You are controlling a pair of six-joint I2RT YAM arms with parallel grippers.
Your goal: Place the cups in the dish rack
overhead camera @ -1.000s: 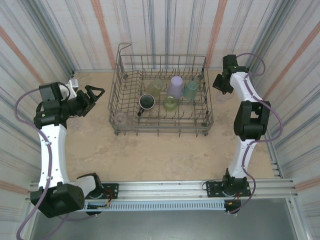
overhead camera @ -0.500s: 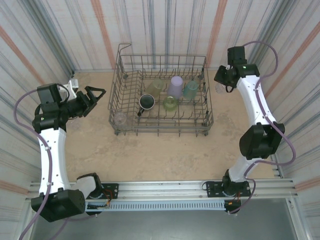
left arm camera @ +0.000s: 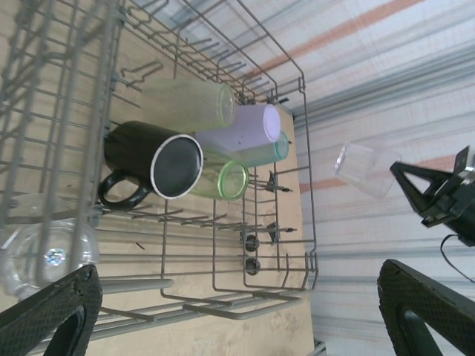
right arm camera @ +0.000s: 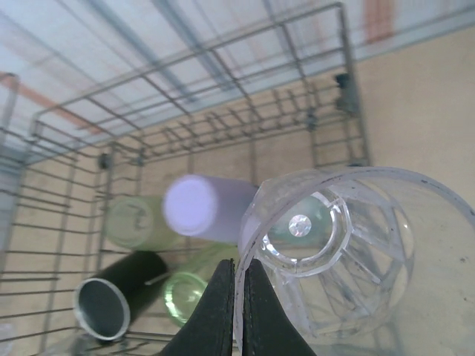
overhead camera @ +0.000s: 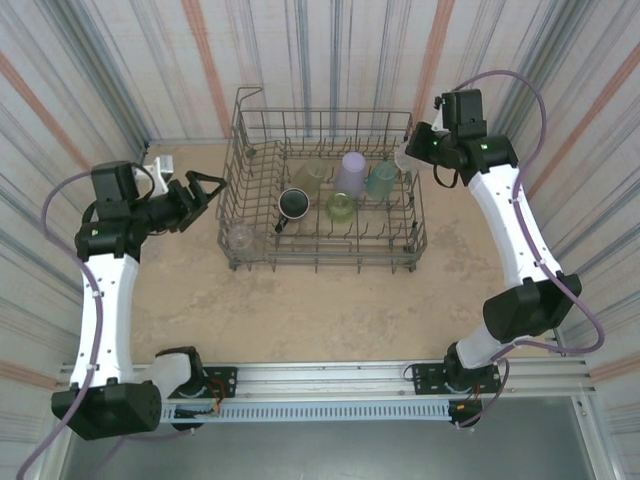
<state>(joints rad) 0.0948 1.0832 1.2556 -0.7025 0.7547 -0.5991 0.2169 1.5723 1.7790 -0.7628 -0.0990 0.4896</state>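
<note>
Starting on the left: the left end effector (overhead camera: 203,192) hangs just off the left wall of the dish rack (overhead camera: 322,266). Its jaws are spread as wide as they go and there's nothing between them. It points across the rack, and in the near left corner one clear tumbler (overhead camera: 240,238) sits. Through all that wire I can see that one is inside.

Into the rack now. There's the dark mug (overhead camera: 292,204), tipped with its mouth toward the left arm, and the olive-yellow tumbler (overhead camera: 310,175) just behind it. Then come the lavender tumbler (overhead camera: 352,172), the green tumbler (overhead camera: 341,207) and the teal tumbler (overhead camera: 381,180), all bunched around the middle.

And the right side, where the action is. The right end effector (overhead camera: 412,150) is up over the rack's far right corner, fingers pinched shut on the rim wall of a second clear tumbler (right arm camera: 349,252). That cup's long axis slants down into the rack, base leading and mouth back toward the wrist.

The rack lies below and to the left of this arm, so it's plainly the one to place the cup. I'd say the open room is the bare tines along the right side and the near row right of the green tumbler. The tall right wall stands almost underneath, so the cup likely has to clear that rim and come inward before it goes down. It also needs to stay off the teal tumbler, which is the nearest one.
</note>
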